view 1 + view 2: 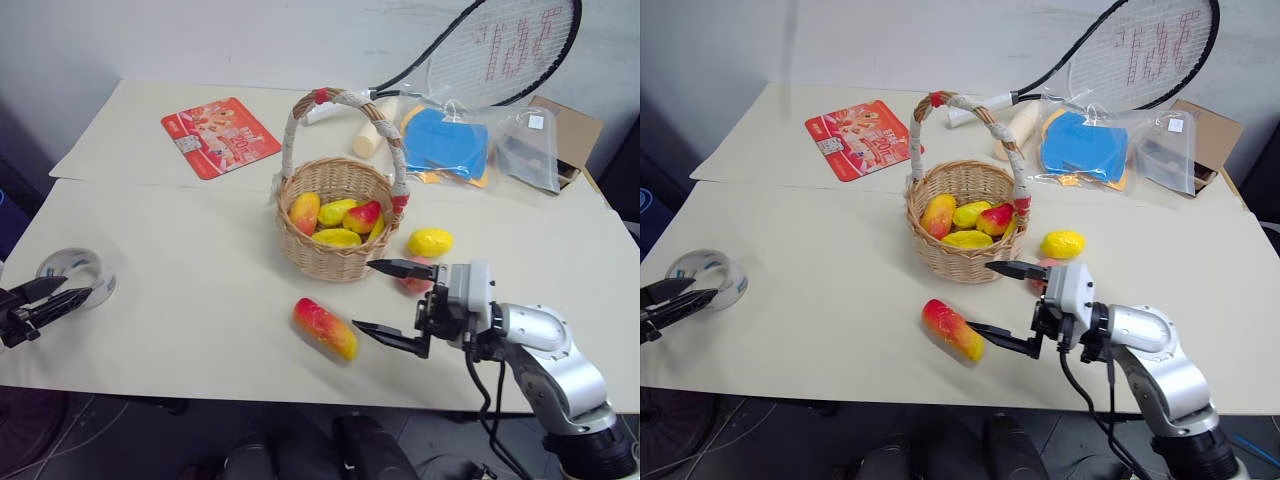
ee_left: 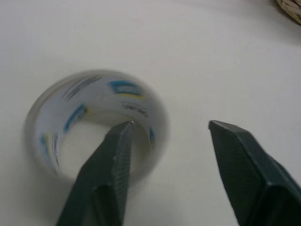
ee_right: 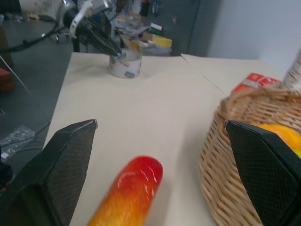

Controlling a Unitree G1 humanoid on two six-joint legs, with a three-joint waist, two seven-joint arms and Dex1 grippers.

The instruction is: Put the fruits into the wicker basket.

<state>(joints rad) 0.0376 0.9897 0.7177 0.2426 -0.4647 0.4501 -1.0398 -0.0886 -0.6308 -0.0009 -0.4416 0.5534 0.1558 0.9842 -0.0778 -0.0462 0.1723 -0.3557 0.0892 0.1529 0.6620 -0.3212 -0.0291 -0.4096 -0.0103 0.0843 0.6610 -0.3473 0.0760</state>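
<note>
On my screens I log a cream, matte counter [image 1: 200,260] made of flat boards butted together. Near its middle stands the wicker basket [image 1: 335,235], round, tan, tightly woven, with a tall arched handle wrapped in white tape and red at the ends. Inside it I count five glossy fruits [image 1: 338,220], yellow and red-yellow, packed against each other. Outside it: an elongated red-to-yellow mango [image 1: 324,327] lying on the counter in front of the basket, a yellow lemon-like oval [image 1: 430,241] just beside the basket's right side, and a pink peach [image 1: 415,281] partly hidden behind my right gripper [image 1: 385,300]. That gripper points sideways toward the mango, its two black textured fingers spread wide and holding nothing; the mango lies just off the tip of the nearer one. My left gripper [image 1: 62,291] sits at the counter's left edge, its black fingers parted, one tip over the edge of a clear tape roll [image 1: 78,274] with blue print. At the back lie a red printed card [image 1: 220,136], a strung racket [image 1: 490,45], a cream cylindrical roll [image 1: 368,137], clear bags with a blue item [image 1: 445,140] and a brown cardboard box [image 1: 575,135].
</note>
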